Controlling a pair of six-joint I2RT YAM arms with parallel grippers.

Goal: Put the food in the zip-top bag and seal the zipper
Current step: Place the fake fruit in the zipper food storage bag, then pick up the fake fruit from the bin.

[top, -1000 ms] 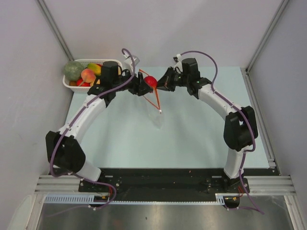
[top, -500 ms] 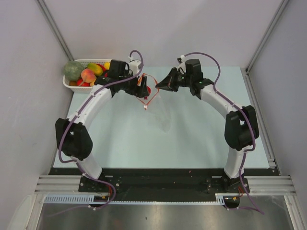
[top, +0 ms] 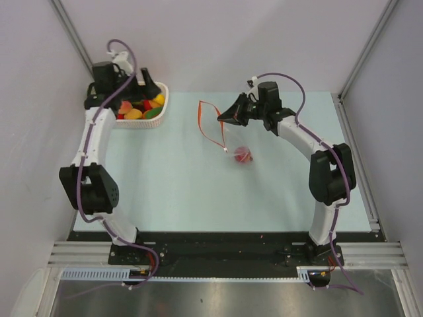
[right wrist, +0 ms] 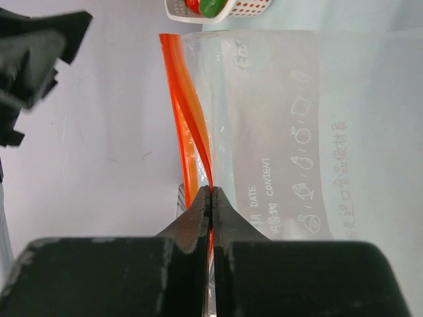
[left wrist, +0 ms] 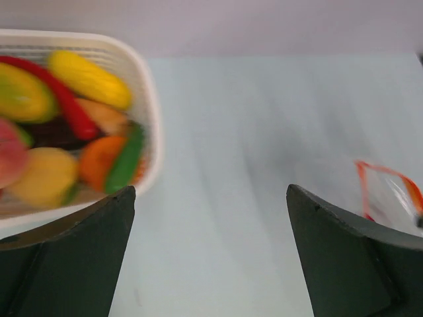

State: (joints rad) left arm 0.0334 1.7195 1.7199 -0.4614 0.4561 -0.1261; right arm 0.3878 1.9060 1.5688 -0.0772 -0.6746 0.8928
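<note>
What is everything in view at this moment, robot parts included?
basket: one, white lattice, far left corner of the table.
toy food: several, red, yellow, orange and green, in the basket; too blurred to count exactly.
red food: one, red, mid-table, apparently inside the low end of the bag.
zip-top bag: one, clear with white print, mid-table.
zipper: one, orange-red, along the bag's mouth, its two sides parted.
table: one, pale blue-green.
left arm: one, white and black, reaching over the basket; left jaws open.
right arm: one, white and black, at the bag; right jaws shut on the zipper.
</note>
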